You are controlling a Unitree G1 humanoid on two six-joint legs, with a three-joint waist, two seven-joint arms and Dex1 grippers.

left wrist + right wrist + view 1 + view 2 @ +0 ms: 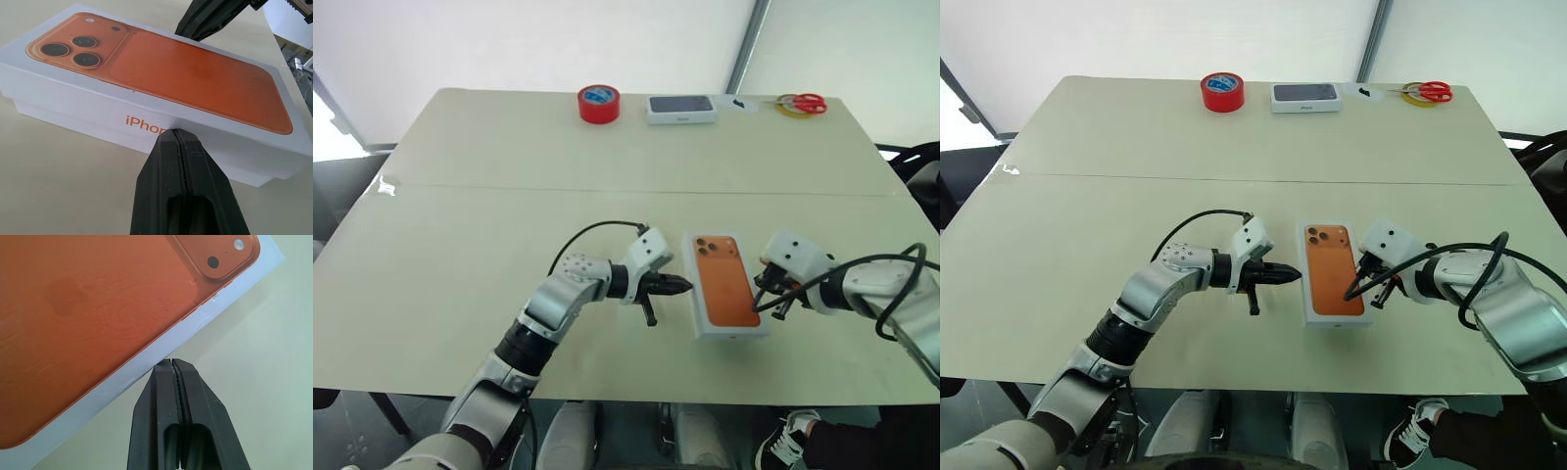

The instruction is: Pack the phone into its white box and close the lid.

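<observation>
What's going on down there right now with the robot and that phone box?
Both grippers shut, left and right, flanking the white box, holding nothing. Lid on, orange phone picture on top. Tape roll, small box, scissors far off.

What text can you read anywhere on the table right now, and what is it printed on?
"iPhon": orange letters on the long side wall of the white box, cut off behind the shut left gripper; the rest is hidden.
Small white box at the far edge: a short grey mark on its front wall, too small to read.
Red tape roll: blue inner label, print too small to read.
No other text is legible.
</observation>
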